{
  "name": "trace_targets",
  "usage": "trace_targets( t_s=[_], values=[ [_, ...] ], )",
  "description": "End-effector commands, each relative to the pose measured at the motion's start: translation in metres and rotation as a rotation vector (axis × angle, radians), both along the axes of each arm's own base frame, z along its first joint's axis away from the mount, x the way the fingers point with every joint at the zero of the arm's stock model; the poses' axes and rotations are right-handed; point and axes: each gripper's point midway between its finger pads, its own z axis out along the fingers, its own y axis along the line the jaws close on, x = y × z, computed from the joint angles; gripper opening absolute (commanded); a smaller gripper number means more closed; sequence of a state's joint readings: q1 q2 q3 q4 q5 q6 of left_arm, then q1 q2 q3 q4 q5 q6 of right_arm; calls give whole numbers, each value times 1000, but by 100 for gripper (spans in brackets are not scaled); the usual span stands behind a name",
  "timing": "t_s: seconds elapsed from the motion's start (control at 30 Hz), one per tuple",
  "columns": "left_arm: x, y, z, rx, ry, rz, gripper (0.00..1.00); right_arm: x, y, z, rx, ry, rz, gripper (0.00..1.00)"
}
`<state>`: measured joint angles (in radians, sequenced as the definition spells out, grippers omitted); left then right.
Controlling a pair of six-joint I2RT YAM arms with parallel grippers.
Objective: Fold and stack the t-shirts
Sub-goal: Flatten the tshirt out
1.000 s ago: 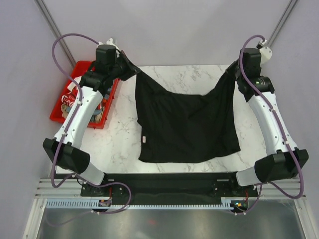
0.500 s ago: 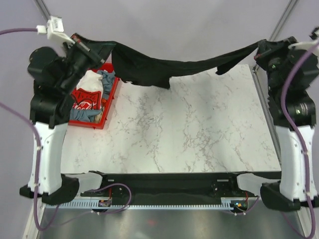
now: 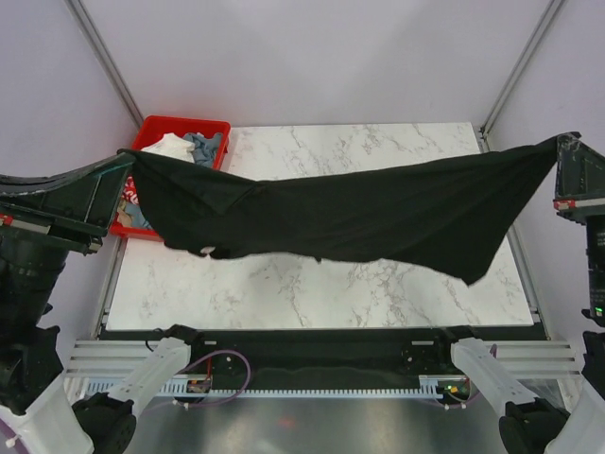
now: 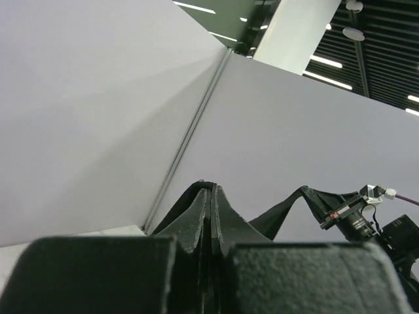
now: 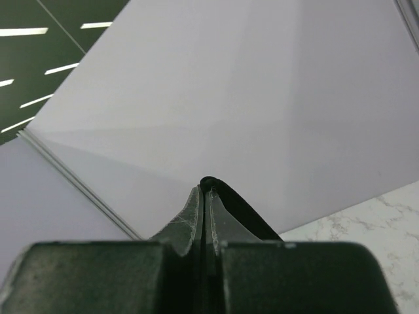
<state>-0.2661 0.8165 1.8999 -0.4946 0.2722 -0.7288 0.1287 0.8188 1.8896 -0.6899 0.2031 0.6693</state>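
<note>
left pincer [image 3: 126, 157]: clamped shut on one corner of the black t-shirt [image 3: 359, 213], at nine o'clock, high above the bench [image 3: 378, 284].
cloth: we hold it stretched in the air across the bench, sagging mid-span.
right pincer [image 3: 558, 144]: closed on the opposite corner, at three o'clock.
step: spreading out before the fold, we judge.
next: lower both ends together, laying it flat.
red bin [image 3: 184, 123]: ten o'clock, other tees [image 3: 173, 147] inside.

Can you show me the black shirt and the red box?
black t-shirt [image 3: 359, 213], top view, middle of the stretched cloth.
red bin [image 3: 189, 120], top view, its far rim.
</note>
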Motion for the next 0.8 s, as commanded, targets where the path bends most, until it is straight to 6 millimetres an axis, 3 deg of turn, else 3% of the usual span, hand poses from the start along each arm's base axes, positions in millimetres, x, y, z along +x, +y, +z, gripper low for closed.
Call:
trace_targets(
  t_s=[0.0,0.07,0.13,0.17,0.27,0.3,0.33,0.4,0.43,0.47,0.5,0.53,0.57,0.6,0.63,0.67,0.7,0.73,0.77],
  values=[
    [13,-11,2,12,18,-43,2,-25,-1,21,-8,-63,6,0],
    [28,-16,1,26,40,-49,2,-31,-3,30,-7,-84,-2,0],
    [51,-22,-6,55,70,-38,2,-18,-3,27,-21,-64,-10,0],
    [59,-23,-10,71,78,-29,2,-9,-2,23,-55,-45,-20,0],
    [113,-32,-40,133,169,17,2,48,-2,-19,-111,118,-60,0],
    [133,-33,-56,164,207,43,2,79,-9,-55,-116,231,-115,0],
    [149,-35,-67,179,239,59,2,94,-12,-71,-122,274,-140,0],
    [202,-38,-115,236,366,120,2,120,-19,-107,-129,352,-192,0],
    [222,-40,-135,258,415,140,2,142,-23,-139,-132,400,-230,0],
    [240,-41,-154,280,462,159,2,155,-23,-156,-137,418,-239,0],
    [277,-44,-198,332,564,186,2,174,-22,-178,-147,457,-244,0],
    [293,-47,-217,352,604,192,2,193,-24,-207,-140,489,-270,0],
    [308,-51,-235,374,636,194,2,207,-23,-224,-139,512,-278,0],
    [340,-60,-271,420,686,181,2,234,-21,-256,-146,555,-281,0],
    [353,-64,-282,434,686,176,2,247,-20,-272,-148,576,-288,0],
    [370,-68,-292,446,675,179,2,270,-17,-306,-160,641,-289,0],
    [392,-73,-324,472,727,179,2,285,-17,-318,-153,627,-295,0],
    [407,-75,-340,488,748,183,2,297,-17,-335,-152,648,-293,0],
    [422,-77,-334,487,728,197,2,317,-15,-373,-166,714,-284,0]
  ],
)
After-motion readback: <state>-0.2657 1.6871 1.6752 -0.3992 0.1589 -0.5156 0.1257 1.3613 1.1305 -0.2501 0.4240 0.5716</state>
